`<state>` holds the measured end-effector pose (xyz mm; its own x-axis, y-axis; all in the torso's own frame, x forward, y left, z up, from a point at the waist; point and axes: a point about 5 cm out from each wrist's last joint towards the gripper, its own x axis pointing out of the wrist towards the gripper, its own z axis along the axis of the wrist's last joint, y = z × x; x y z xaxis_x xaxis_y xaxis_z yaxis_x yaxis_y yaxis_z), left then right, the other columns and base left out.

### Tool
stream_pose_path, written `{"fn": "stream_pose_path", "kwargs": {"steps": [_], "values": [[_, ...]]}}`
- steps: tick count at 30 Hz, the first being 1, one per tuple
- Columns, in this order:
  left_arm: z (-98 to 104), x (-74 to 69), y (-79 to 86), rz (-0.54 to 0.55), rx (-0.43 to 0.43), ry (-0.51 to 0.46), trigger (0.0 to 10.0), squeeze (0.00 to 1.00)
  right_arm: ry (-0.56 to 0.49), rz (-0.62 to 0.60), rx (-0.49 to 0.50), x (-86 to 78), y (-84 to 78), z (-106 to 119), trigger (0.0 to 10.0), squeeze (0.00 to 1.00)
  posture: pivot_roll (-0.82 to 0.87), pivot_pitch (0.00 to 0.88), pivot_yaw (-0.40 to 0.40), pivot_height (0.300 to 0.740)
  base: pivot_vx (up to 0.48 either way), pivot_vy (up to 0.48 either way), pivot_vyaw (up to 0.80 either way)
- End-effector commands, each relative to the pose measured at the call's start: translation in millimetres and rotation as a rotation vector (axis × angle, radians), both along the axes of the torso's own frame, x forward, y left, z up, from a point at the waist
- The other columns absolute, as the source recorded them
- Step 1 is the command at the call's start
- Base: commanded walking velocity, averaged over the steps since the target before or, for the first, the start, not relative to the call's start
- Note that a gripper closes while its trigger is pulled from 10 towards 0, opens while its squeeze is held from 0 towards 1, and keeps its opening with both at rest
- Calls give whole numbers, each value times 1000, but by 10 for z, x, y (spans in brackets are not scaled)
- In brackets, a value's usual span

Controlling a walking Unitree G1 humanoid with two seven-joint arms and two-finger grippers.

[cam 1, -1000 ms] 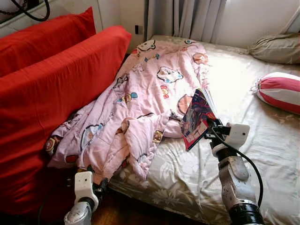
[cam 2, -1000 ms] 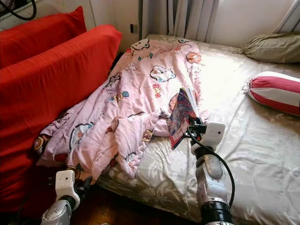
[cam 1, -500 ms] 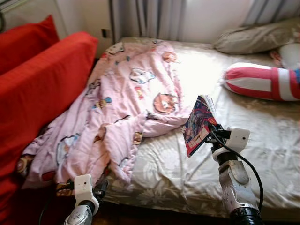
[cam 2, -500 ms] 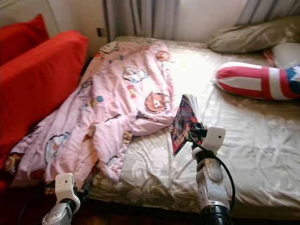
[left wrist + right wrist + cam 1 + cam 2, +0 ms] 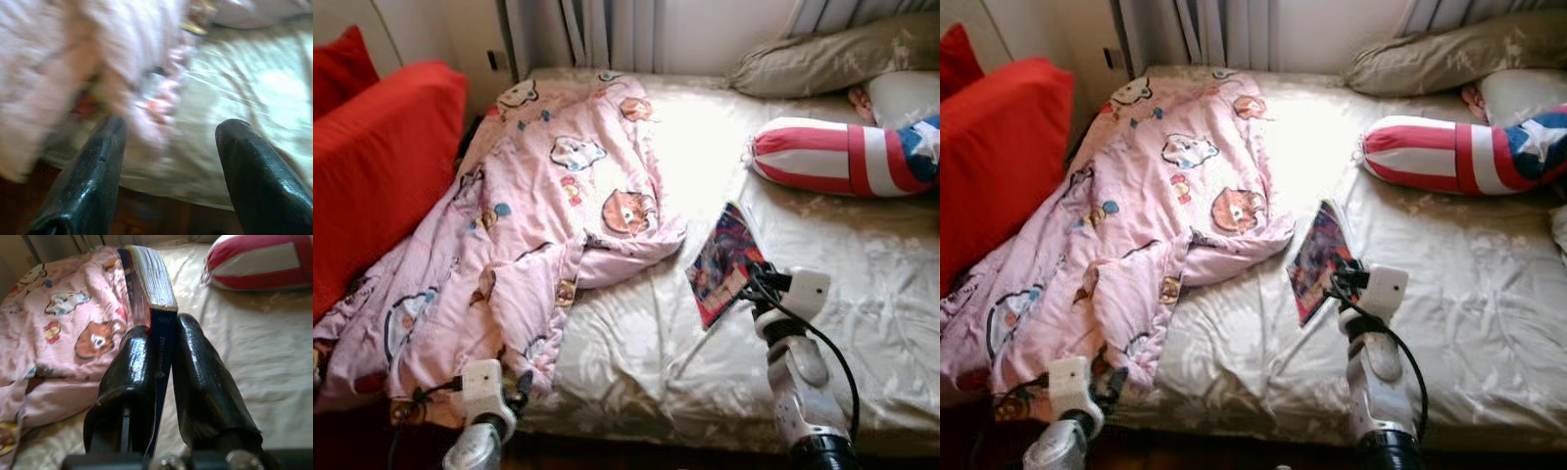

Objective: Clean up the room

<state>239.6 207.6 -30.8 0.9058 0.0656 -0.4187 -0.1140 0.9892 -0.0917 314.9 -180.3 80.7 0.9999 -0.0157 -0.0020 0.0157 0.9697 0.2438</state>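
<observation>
Right tool [image 5: 161, 362]: raised over the bed [image 5: 862, 284], both black fingers [image 5: 203, 382] pressed flat against the spine end of a book [image 5: 724, 262], one on each cover. The book is a thick paperback with a bright, busy cover; it is held clear of the sheet and tilted, page edges uppermost.

Left tool [image 5: 168, 171]: low at the near edge of the bed, fingers spread well apart with nothing between them. Its wrist view is blurred; pink fabric and pale sheet can be made out beyond the fingertips.

Items placed relative to the book:

- Quilt [image 5: 529, 206]: pink, printed with cartoon animals, rumpled. It lies to the robot's left of the book and runs from the far end of the bed to the near edge, where it hangs over beside the left tool. Its nearest fold sits just beside the book, not touching it.
- Bolster cushion [image 5: 842, 157]: red and white stripes with a blue starred end, beyond the book and to the right, lying on the sheet.
- Pillow [image 5: 822, 59]: olive-beige, at the far end of the bed, beyond the bolster cushion.
- Second pillow [image 5: 901, 93]: pale, partly seen, between the olive pillow and the bolster cushion.
- Red cushions [image 5: 372, 166]: well apart from the book, past the quilt on the left.
- Curtain [image 5: 607, 29]: grey, hanging behind the far end of the bed.
- Sheet: pale, floral, creased, bare beneath and around the book.
</observation>
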Motion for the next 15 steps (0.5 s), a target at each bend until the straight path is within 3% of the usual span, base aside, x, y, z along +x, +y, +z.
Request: {"fn": "stream_pose_path", "kwargs": {"steps": [1, 8, 15], "values": [[-45, -67, 32, -10, 18, 28, 10000, 0, -41, -5, 15, 33, 5, 86, 10000, 0, -9, 152, -48, 740, 0, -398, -769], [-32, -50, 34, -12, 21, 22, 10000, 0, -50, -6, 8, 33, 27, 99, 10000, 0, -6, 159, -46, 740, 0, -396, -748], [-25, -43, 9, -27, 27, 15, 10000, 0, -55, -9, 14, 25, 27, 93, 10000, 0, -7, 170, -43, 740, 0, -399, 0]]}}
